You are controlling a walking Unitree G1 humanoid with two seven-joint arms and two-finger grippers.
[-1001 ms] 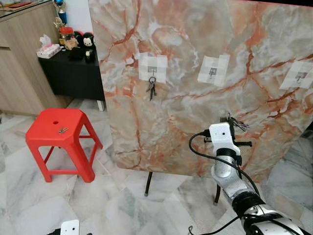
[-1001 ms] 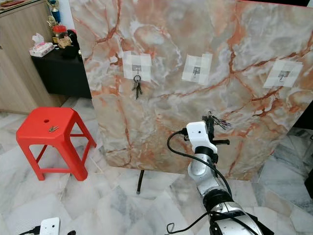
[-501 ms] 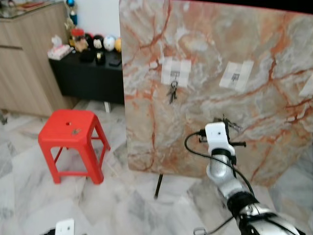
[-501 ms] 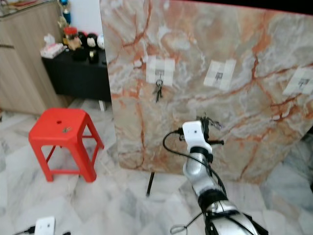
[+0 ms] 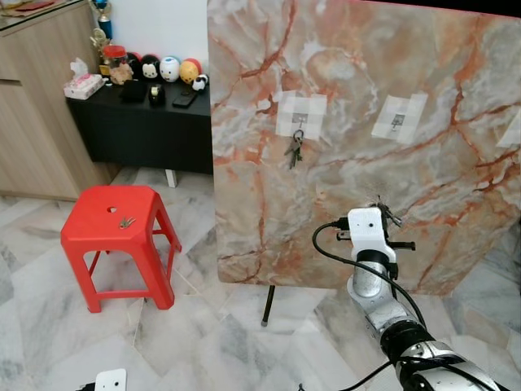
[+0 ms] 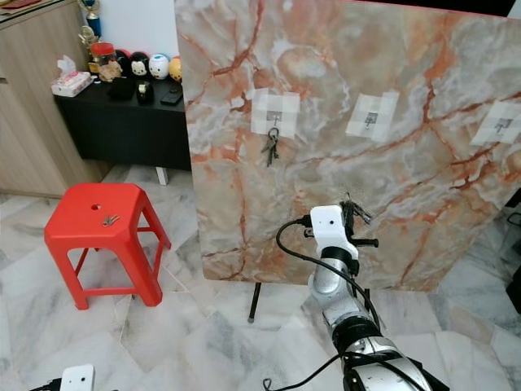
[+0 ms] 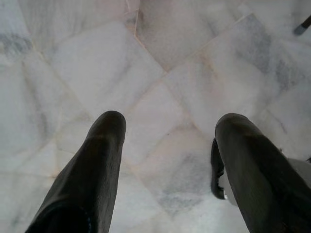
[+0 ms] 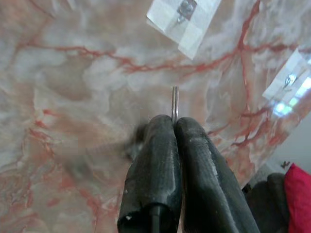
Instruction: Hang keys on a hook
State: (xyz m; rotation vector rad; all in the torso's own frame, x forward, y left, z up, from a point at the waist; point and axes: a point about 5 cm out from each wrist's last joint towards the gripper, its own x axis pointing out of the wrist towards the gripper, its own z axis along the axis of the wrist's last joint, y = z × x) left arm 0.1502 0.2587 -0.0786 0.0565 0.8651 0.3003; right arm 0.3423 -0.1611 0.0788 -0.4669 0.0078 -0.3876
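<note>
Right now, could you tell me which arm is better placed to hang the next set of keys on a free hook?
Right. The right gripper is raised before the marble board, fingers shut on a key ring. The left gripper hangs open over the floor.

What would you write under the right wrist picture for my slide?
Right end effector pinching a key ring, facing the marble board and its taped hooks.

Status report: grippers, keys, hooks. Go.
Right gripper raised before the marble board, shut on a key ring. Left gripper open, low over the floor. One bunch of keys on the left hook; middle hook free, path open.
</note>
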